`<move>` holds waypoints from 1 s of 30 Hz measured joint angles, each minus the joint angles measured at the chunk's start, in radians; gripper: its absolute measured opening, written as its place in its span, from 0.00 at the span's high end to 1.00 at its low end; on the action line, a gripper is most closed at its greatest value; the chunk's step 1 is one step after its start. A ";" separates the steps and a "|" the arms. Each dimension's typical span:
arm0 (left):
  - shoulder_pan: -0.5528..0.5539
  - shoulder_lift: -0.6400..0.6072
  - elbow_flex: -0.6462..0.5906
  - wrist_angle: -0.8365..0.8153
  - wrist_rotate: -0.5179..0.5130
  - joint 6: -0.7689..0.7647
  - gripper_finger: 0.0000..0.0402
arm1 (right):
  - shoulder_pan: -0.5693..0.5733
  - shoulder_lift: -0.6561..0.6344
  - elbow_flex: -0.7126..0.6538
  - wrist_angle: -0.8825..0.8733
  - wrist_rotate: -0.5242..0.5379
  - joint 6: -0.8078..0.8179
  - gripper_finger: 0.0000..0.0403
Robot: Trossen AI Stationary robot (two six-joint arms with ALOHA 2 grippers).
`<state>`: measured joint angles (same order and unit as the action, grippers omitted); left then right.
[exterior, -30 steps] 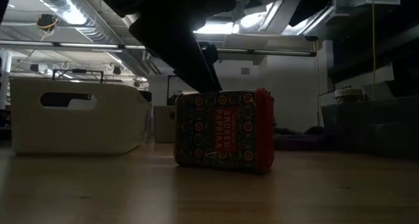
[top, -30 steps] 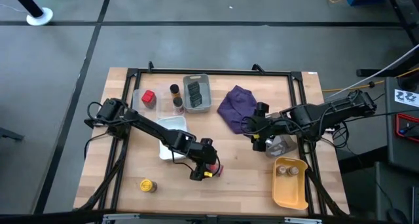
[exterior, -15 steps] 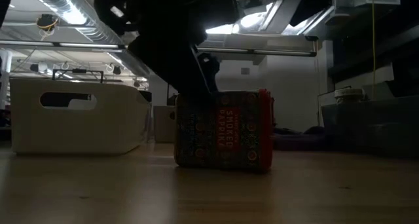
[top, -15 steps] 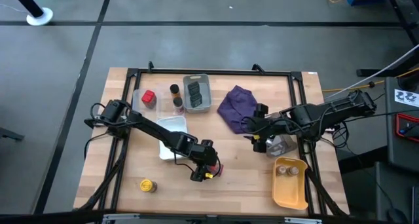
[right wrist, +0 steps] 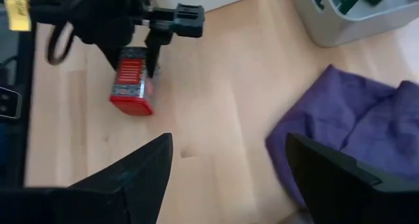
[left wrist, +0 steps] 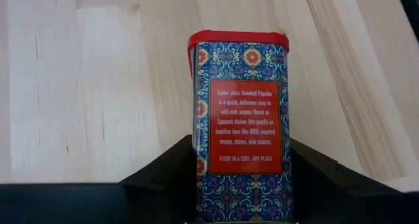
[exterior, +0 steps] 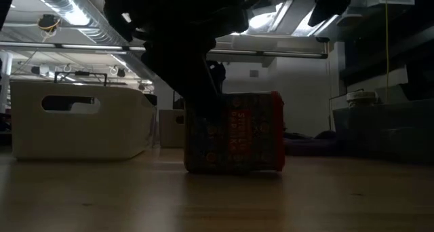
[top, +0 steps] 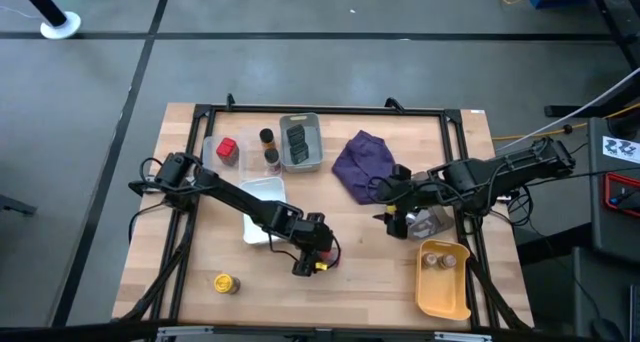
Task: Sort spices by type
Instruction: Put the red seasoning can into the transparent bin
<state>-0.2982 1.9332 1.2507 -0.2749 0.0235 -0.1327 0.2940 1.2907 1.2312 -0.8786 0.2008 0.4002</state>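
Our left end effector [top: 322,254] has just pinched onto the paprika tin [left wrist: 239,126] on the tabletop [top: 370,272], ready to lift; right end effector [top: 393,220] waits spread.

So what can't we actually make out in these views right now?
- Jars in the yellow tray, high view: too small to identify.
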 joint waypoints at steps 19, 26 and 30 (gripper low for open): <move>0.140 -0.098 0.000 0.282 -0.001 -0.137 0.55 | 0.001 -0.004 0.000 0.035 -0.105 -0.012 0.27; 0.169 -0.101 0.000 0.373 -0.001 -0.093 0.54 | 0.001 -0.004 0.000 0.005 -0.059 -0.013 0.27; 0.171 -0.101 0.000 0.413 -0.002 -0.059 0.55 | 0.001 -0.004 0.000 -0.045 -0.055 -0.012 0.27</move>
<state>-0.1273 1.8324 1.2507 0.1378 0.0219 -0.1916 0.2947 1.2865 1.2312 -0.9232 0.1459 0.3883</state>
